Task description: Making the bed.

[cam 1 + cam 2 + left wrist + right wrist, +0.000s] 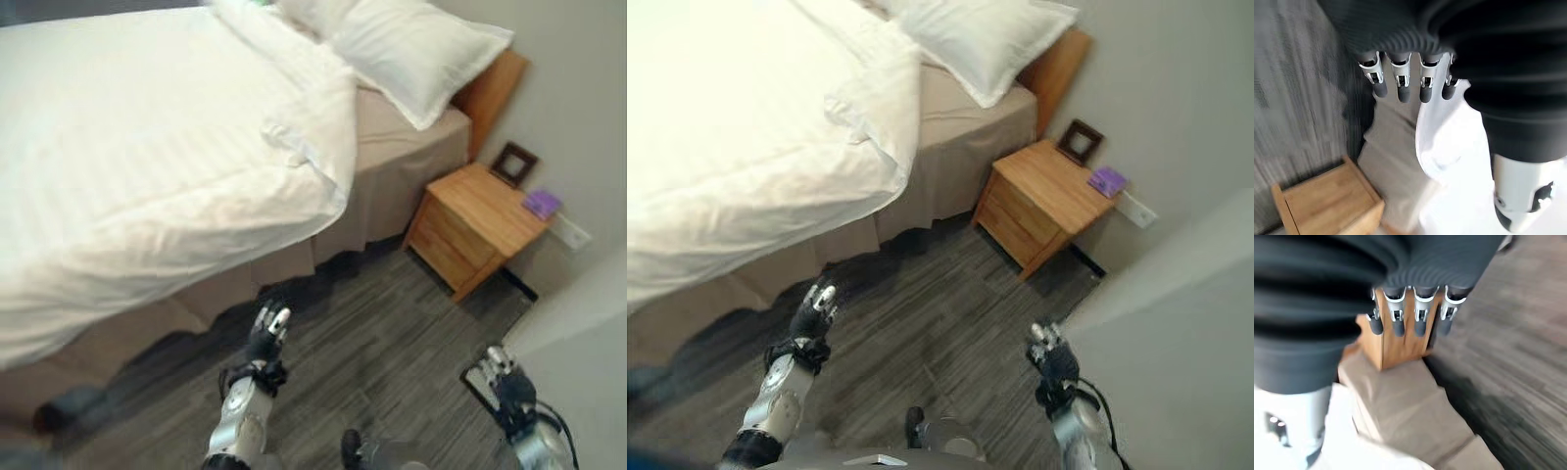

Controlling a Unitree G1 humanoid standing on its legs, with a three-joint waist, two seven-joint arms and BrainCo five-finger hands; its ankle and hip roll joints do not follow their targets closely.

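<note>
White duvet [147,147] covers most of the bed [392,147] across the upper left of the left eye view. Its near corner [313,147] is rumpled and folded back on itself, leaving a strip of beige mattress cover bare below the pillow [411,49] at the upper centre. Along the side, the duvet's edge hangs unevenly over the beige bed skirt [284,264].

Judging by its folds, the duvet is soft, bulky and light, with no stiffness; it would drape and drag rather than slide as a sheet. The folded corner and the hanging hem look like the best places to pinch, since a grip on the flat middle would only gather loose cloth.

Both hands are low over the grey wood-look floor [392,313], well apart from the bedding. The left hand [266,333] is at lower centre, fingers straight and pointing toward the bed skirt, holding nothing. The right hand [506,382] is at the lower right, fingers likewise extended and empty; its wrist view looks along them toward the wooden nightstand [480,220], which stands just beside the bed at the right and carries a small dark frame [514,164] and a purple object [542,203].
</note>
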